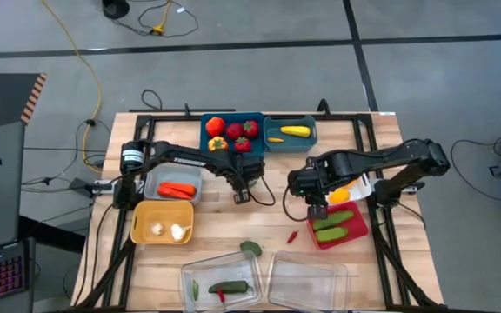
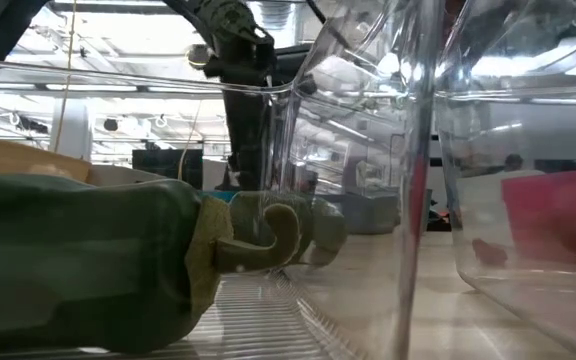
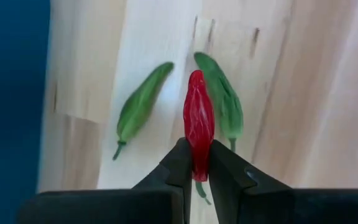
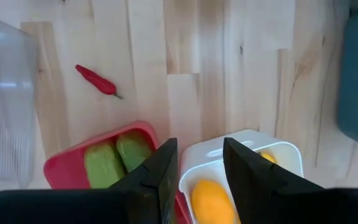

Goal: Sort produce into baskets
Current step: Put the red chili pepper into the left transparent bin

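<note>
**Left hand pinches a red chili; eight bins counted**

Along the near edge of the tabletop [image 1: 381,156] I count two clear trays. The left clear tray [image 1: 200,276] holds three pieces: a dark green cucumber [image 1: 230,286], a small green pod and a small red bit. The right clear tray [image 1: 310,280] shows nothing inside. Just beyond them, loose on the wood, lie one green piece [image 1: 250,248] and one red chili [image 1: 292,236].

Next back, toward the left edge, the tan-yellow bin [image 1: 139,229] carries two white pieces. Toward the right edge, the magenta-red bin [image 1: 355,231] carries two green cucumbers. My right hand [image 1: 317,205] hovers over the seam between that bin and the white bin [image 4: 288,151]; its jaws stand partly apart with nothing between them. In the white bin I see two orange-yellow pieces.

Near the middle, my left hand [image 3: 196,171] is closed on one red pepper [image 3: 198,124], held by its end. Two green pods [image 3: 140,106] lie on the wood beneath it. Beside the left arm, the grey bin [image 1: 153,181] holds two orange-red pieces.

Against the far edge stand two teal bins. The larger teal bin [image 1: 207,144] holds four red pieces and one yellow. The smaller teal bin [image 1: 311,137] holds two yellow pieces.
</note>
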You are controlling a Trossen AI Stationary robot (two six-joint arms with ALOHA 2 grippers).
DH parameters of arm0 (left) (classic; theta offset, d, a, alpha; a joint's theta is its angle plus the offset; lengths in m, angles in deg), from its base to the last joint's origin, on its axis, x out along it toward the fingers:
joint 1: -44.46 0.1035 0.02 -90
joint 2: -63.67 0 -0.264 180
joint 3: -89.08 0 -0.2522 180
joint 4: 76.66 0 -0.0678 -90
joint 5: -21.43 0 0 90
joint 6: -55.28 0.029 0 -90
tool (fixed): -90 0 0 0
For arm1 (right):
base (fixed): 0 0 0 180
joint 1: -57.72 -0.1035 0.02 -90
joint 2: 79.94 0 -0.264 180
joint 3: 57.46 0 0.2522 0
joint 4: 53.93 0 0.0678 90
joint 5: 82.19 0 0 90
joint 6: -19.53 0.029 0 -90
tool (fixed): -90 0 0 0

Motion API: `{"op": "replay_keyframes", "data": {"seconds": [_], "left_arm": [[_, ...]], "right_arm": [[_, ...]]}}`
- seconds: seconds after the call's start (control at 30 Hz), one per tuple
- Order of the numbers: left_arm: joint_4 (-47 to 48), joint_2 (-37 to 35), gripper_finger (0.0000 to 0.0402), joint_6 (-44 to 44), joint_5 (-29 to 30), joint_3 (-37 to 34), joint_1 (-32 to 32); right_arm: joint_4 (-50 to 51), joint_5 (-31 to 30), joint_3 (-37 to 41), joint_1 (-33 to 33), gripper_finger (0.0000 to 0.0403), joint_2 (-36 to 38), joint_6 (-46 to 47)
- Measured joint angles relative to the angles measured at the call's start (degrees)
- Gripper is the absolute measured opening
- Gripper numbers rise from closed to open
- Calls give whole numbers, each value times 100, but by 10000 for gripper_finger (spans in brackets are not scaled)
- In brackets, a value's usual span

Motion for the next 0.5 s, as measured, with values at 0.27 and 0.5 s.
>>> {"op": "replay_keyframes", "data": {"seconds": [0.27,0.5], "left_arm": [[1846,-2,27,127,-9,1087,-80],[3678,-14,27,21,-17,2246,-539]], "right_arm": [[-4,2,2,-203,154,0,-2],[-40,1,2,-249,154,0,-2]]}}
